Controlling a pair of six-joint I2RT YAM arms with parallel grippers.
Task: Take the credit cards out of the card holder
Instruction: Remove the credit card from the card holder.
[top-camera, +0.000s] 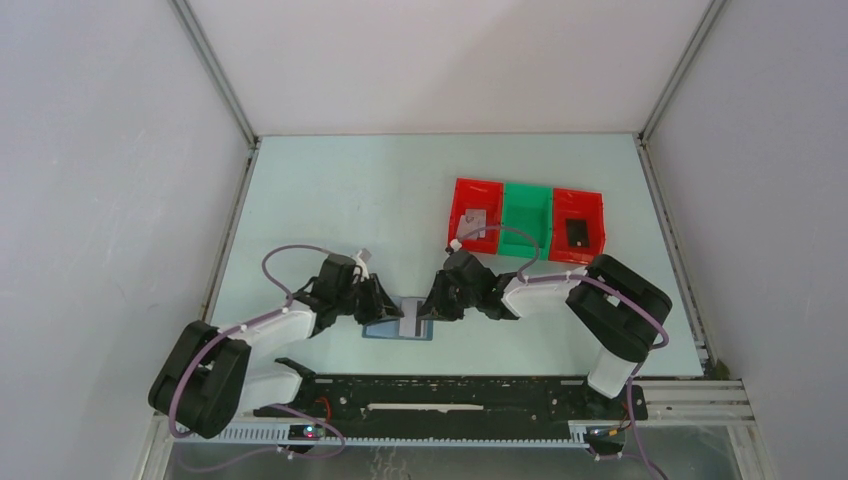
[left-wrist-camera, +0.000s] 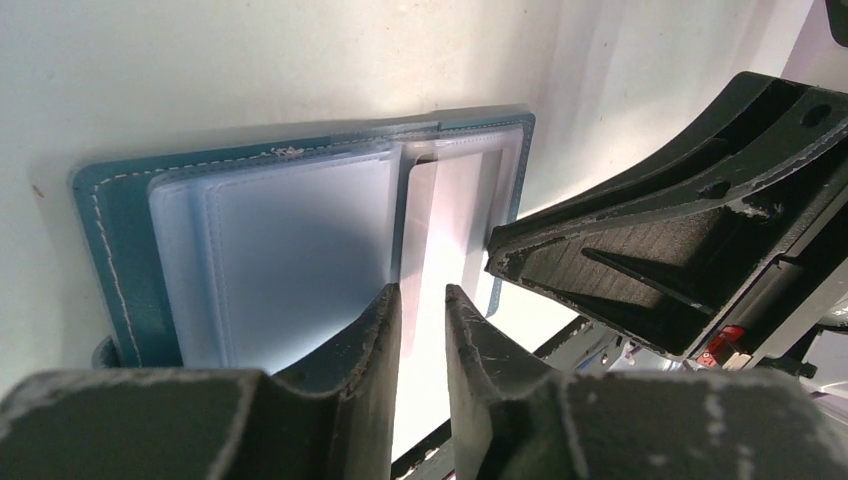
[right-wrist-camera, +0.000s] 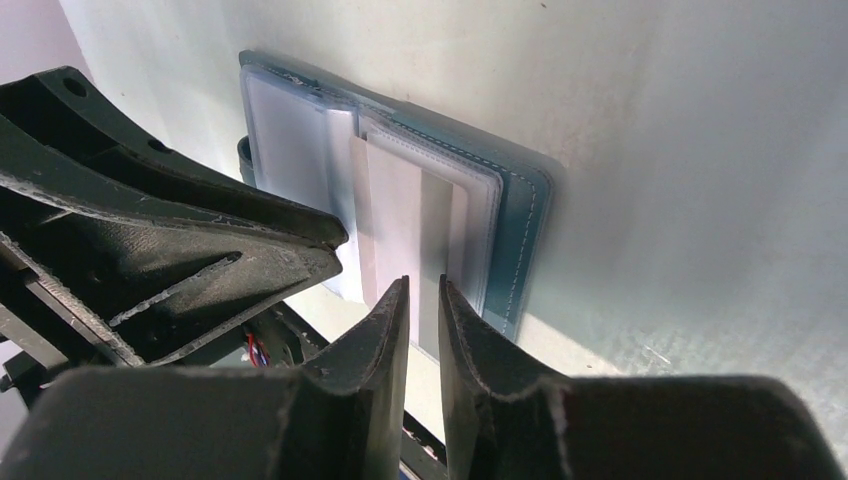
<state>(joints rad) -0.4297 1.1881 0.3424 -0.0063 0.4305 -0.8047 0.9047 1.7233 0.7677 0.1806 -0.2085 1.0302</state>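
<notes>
The blue-teal card holder (top-camera: 383, 331) lies open on the table between both grippers. A white card with a grey stripe (top-camera: 411, 319) sticks partly out of its right pocket. In the right wrist view the card (right-wrist-camera: 400, 210) runs under my right gripper (right-wrist-camera: 424, 290), whose jaws are almost shut with a narrow gap over it. My left gripper (left-wrist-camera: 422, 295) is almost shut too, its tips over the holder's middle (left-wrist-camera: 280, 240) beside the card (left-wrist-camera: 455, 210). A grey card (top-camera: 474, 217) and a black card (top-camera: 577, 235) lie in the red bins.
A row of three bins stands at the back right: red (top-camera: 462, 195), green (top-camera: 527, 198), red (top-camera: 596, 205). My grippers (top-camera: 383, 300) (top-camera: 433, 300) face each other closely over the holder. A black rail (top-camera: 450, 392) runs along the near edge.
</notes>
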